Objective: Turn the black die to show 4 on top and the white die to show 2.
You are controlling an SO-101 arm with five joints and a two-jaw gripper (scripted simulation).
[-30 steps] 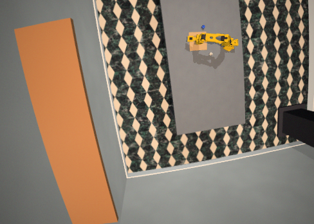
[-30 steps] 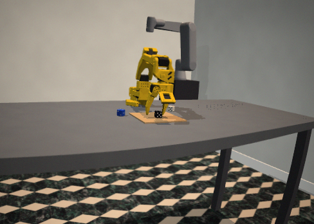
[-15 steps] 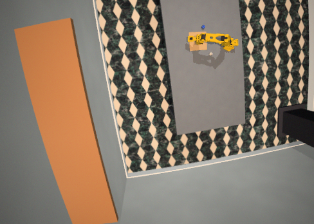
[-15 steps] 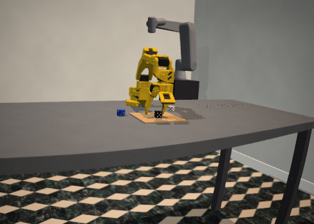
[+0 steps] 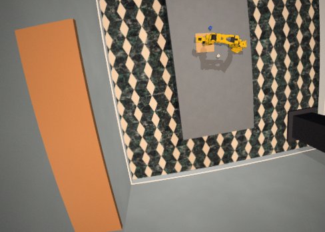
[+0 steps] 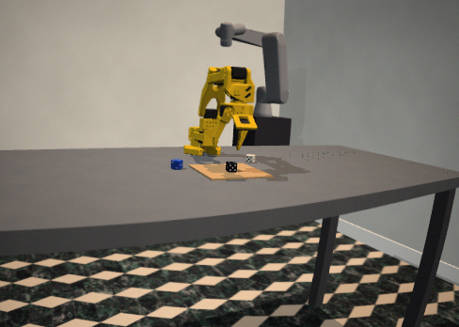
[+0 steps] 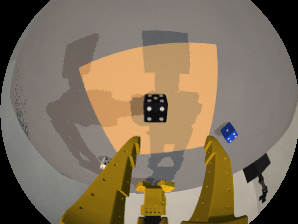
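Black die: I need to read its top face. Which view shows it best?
The wrist view: the black die sits mid-frame on the mat, seen from above, pips clear. The exterior view shows only its side. In the top view the arm hides it.

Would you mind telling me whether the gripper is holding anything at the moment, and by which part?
Nothing is held. The gripper hangs open above the mat, and the black die lies on the mat, apart from both fingers.
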